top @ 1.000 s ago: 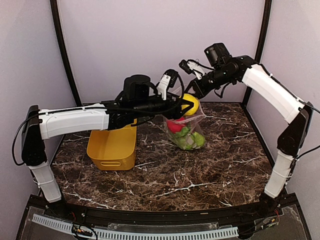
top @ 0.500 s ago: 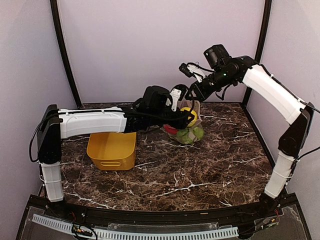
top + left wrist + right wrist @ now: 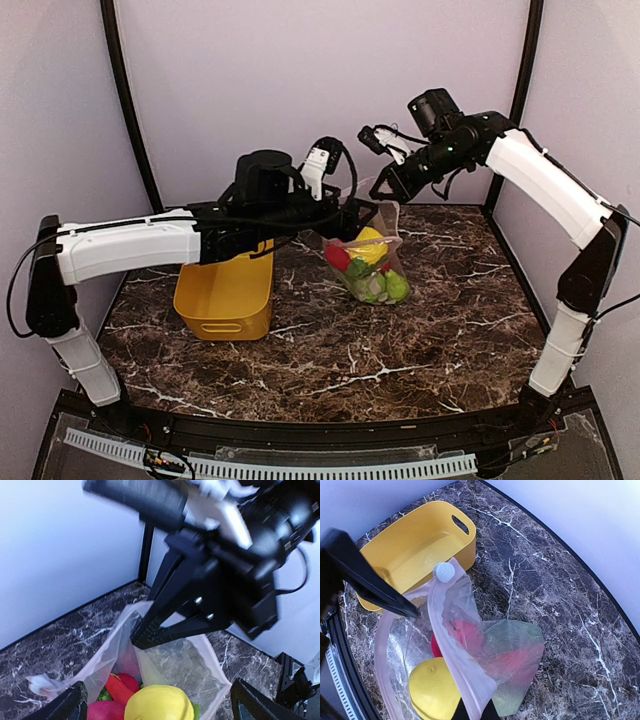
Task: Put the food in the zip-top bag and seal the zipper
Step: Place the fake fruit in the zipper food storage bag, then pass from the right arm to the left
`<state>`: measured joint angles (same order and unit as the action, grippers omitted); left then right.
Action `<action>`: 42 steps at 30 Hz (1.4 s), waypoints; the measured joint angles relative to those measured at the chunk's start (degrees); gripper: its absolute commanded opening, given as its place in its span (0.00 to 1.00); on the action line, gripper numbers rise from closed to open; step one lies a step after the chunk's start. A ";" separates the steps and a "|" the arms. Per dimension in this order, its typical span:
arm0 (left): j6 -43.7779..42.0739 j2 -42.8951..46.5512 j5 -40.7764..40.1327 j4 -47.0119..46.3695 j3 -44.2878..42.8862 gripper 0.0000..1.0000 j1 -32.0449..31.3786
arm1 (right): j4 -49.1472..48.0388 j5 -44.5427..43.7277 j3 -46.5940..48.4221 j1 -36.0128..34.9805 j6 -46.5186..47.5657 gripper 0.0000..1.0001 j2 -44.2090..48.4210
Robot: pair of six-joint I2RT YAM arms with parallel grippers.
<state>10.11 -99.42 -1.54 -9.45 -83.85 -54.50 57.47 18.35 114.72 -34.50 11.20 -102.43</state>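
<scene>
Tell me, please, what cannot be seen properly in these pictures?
- Food under the lemon: hidden by it and the crinkled zip-top bag, both wrist views.
- Right gripper: fingertips cut off by the bottom edge, right wrist view.
- Yellow basket: far side behind the left arm, top view.

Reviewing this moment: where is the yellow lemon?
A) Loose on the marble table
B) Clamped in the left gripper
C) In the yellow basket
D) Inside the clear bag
D: the lemon sits inside the zip-top bag, and the left gripper above it is open, its fingers clear of the fruit.
</scene>
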 measured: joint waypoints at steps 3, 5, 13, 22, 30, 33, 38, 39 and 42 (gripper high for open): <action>-0.76 8.59 1.53 -2.67 5.22 0.99 0.00 | 0.02 0.11 -0.20 0.00 1.09 0.00 0.24; -1.81 14.47 2.14 -4.39 9.16 0.99 0.00 | 0.28 0.90 -0.59 0.00 2.29 0.00 0.63; -12.02 32.98 2.16 -9.09 29.03 0.82 0.02 | 4.22 9.51 -2.29 0.00 9.20 0.02 3.58; -18.58 27.06 9.57 -8.39 34.40 0.61 0.11 | 7.37 17.49 -4.98 -0.13 14.56 0.02 7.82; -16.57 19.45 19.17 -14.16 34.27 0.58 0.17 | 7.45 19.17 -7.56 -1.03 15.15 0.00 7.89; -15.08 17.66 23.45 -16.79 33.86 0.57 0.17 | 7.28 19.17 -7.85 -1.14 15.10 0.00 7.93; -13.55 17.09 26.40 -20.37 33.40 0.52 -0.85 | 6.82 19.02 -8.17 -1.16 15.08 0.00 7.96; -13.42 17.00 26.40 -20.94 33.24 0.50 -1.16 | 6.73 18.97 -8.26 -1.16 15.08 0.00 7.96; -13.27 16.35 25.75 -22.99 32.98 0.50 -2.64 | 6.69 18.71 -8.26 -1.16 14.93 0.00 7.96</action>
<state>-3.16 -83.07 24.21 -32.45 -50.87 -57.14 64.16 37.06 106.45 -35.66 26.13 -94.48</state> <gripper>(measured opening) 0.506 0.005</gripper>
